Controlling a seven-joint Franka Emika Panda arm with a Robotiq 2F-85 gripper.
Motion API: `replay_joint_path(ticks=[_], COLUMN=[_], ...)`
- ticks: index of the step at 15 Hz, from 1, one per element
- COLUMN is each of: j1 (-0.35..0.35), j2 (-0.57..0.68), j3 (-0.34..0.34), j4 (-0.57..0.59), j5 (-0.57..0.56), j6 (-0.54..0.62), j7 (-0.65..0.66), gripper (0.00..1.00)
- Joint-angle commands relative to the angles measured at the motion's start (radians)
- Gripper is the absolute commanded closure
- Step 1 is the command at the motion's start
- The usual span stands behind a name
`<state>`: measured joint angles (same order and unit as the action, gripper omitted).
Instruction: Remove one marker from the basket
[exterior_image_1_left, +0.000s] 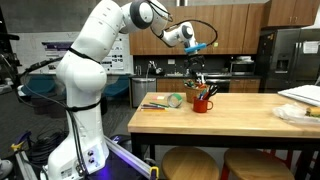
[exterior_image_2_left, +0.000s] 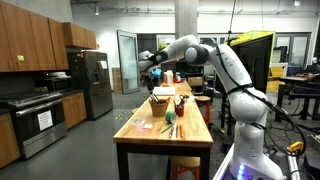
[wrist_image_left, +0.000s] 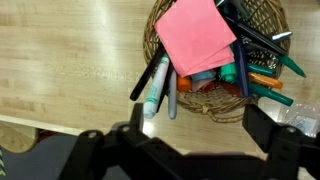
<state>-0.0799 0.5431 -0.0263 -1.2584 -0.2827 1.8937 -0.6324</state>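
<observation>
The gripper (wrist_image_left: 190, 132) is spread as wide as it goes and holds nothing. In the wrist view its two dark, blurred fingers (wrist_image_left: 262, 130) stand well apart along the lower edge, with bare wood of the bench (wrist_image_left: 70, 60) showing between them. Neither finger touches anything.

The basket (wrist_image_left: 215, 103) sits just beyond the fingers in that view. It is round and woven, and it is crowded. A pink pad (wrist_image_left: 195, 35) leans inside it and covers much of the opening. Markers and pens are packed around the pad. A green marker (wrist_image_left: 268, 88) lies among those on the side under the pad's lower edge, next to an orange one (wrist_image_left: 262, 73). Other green and teal barrels lie close by, and I cannot tell them apart cleanly. On the opposite side a dark pen (wrist_image_left: 145, 80) and a pale blue-green one (wrist_image_left: 157, 92) hang out over the rim, outer ends up in the air.

In both exterior views the arm reaches out over the bench with the gripper (exterior_image_1_left: 197, 76) pointing down, poised above the pens' upper ends and apart from them. The basket stands away from the corners, toward the bench end beside the robot's base. A pale green round object (exterior_image_1_left: 176, 100) lies just beside it on that side. A few loose markers (exterior_image_1_left: 152, 104) lie nearer that end.
</observation>
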Motion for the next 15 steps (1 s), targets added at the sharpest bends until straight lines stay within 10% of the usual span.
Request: replay_joint_path(ticks=[1, 15], j1=[-0.007, 0.05], j2=[0.063, 0.227], j3=[0.006, -0.046], j4=[0.125, 0.363], j5=[0.006, -0.068], j6=[-0.082, -0.234], j7=[-0.051, 0.221], gripper=[0.0, 0.0])
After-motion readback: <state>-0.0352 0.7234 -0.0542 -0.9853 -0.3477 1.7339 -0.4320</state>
